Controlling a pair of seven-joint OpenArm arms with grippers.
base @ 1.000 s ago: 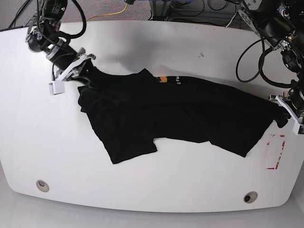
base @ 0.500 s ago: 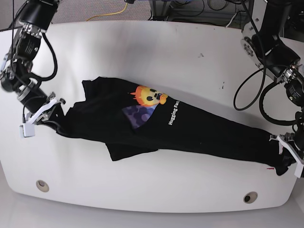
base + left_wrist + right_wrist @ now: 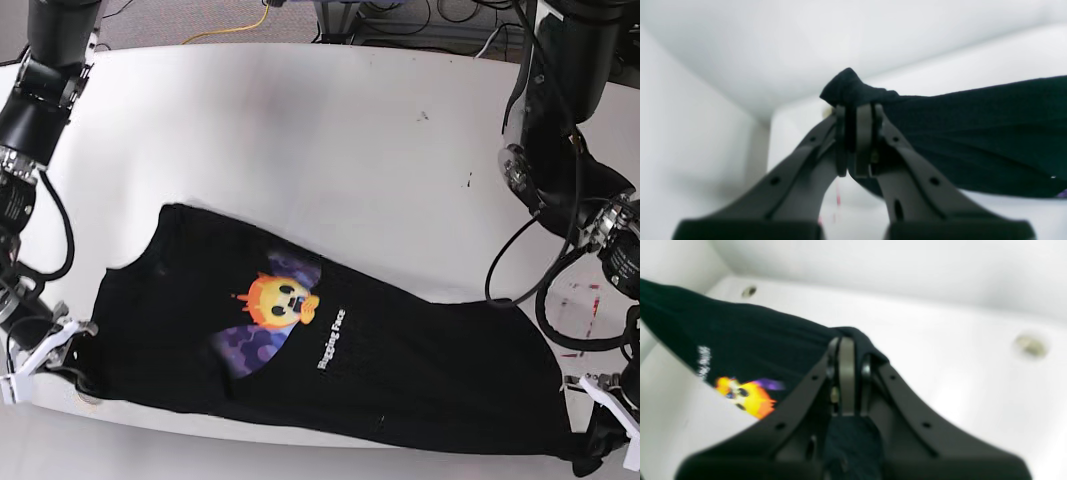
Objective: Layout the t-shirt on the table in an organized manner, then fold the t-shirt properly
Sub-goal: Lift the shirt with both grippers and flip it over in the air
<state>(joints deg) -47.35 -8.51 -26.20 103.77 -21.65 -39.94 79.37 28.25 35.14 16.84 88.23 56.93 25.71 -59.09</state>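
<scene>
Two grippers held the t-shirt (image 3: 330, 350) stretched above the counter (image 3: 300, 120). At about 8 o'clock in the base view, the right gripper (image 3: 62, 350) was held well above the counter, its jaws clenched on a bunched corner of black fabric; the right wrist view showed that cloth pinched between the pads, with the shirt running away toward 10 o'clock. From there the garment hung in the air, print facing the base camera, its long axis running from 9 o'clock down toward 4 o'clock, so it hung slightly skewed to the counter's front edge. An orange-and-yellow cartoon face (image 3: 280, 297) with purple shapes around it showed left of centre, and a line of small white lettering (image 3: 332, 340) ran just right of it. At about 4 o'clock the left gripper (image 3: 603, 440) hung past the near-right corner, jaws clamped on the other bunched end. Red tape marks (image 3: 583, 292) showed on the counter just above that gripper.
</scene>
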